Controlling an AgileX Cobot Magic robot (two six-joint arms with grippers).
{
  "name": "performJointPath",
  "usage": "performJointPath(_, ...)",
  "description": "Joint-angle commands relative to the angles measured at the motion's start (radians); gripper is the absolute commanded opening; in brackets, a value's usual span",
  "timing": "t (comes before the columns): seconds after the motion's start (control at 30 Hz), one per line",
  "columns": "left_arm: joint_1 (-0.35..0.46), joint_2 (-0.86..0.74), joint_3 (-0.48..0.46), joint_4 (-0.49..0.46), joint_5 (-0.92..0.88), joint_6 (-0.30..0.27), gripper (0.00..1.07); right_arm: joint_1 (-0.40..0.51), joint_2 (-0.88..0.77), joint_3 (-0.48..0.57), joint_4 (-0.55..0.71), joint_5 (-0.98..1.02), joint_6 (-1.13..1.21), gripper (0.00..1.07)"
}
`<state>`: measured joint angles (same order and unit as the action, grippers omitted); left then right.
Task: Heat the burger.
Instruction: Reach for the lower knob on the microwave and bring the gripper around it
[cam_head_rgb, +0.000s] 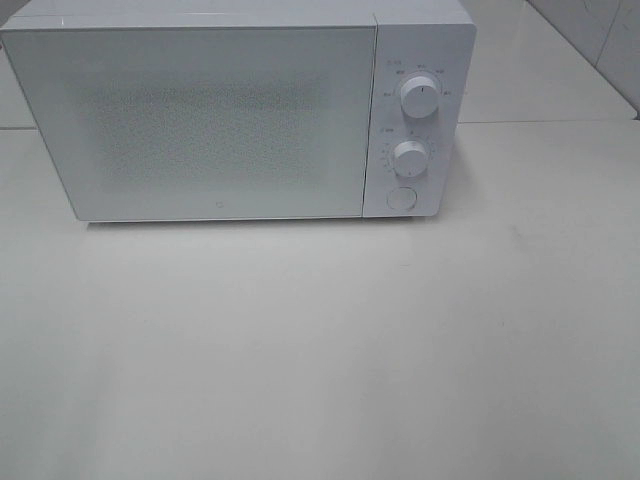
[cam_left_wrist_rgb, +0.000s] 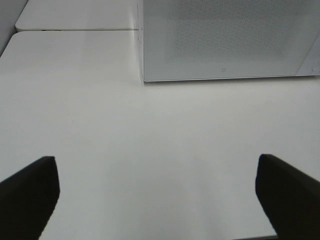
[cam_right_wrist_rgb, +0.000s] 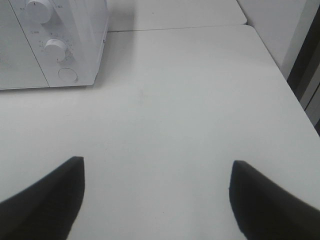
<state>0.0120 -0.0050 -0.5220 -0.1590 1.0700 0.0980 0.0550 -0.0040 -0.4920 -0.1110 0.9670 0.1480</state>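
Note:
The burger is out of view in every frame. A white microwave (cam_head_rgb: 220, 110) stands at the back of the white table with its door shut; it also shows as the microwave (cam_left_wrist_rgb: 225, 40) and the microwave (cam_right_wrist_rgb: 50, 40) in the wrist views. My left gripper (cam_left_wrist_rgb: 157, 192) is open over bare table in front of the microwave's left part, nothing between its dark fingers (cam_left_wrist_rgb: 30, 195). My right gripper (cam_right_wrist_rgb: 156, 192) is open too, to the right of the microwave, its fingers (cam_right_wrist_rgb: 265, 200) empty. Neither gripper shows in the exterior high view.
On the microwave's right panel sit two round knobs (cam_head_rgb: 418, 97), (cam_head_rgb: 410, 157) and a round button (cam_head_rgb: 401, 199). The table's right edge (cam_right_wrist_rgb: 285, 80) runs near a wall. A seam between table tops (cam_left_wrist_rgb: 75, 30) lies to the left of the microwave.

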Motion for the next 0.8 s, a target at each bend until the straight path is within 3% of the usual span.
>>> performJointPath(0.03, 0.001, -0.017, 0.004, -0.004, -0.003, -0.001, 1.0, -0.006, 0.006, -0.023, -0.007, -0.069, 0.0, 0.76)
performJointPath(0.8, 0.001, -0.016, 0.004, -0.004, -0.003, -0.001, 1.0, -0.006, 0.367, -0.002, -0.006, -0.513, 0.003, 0.76)
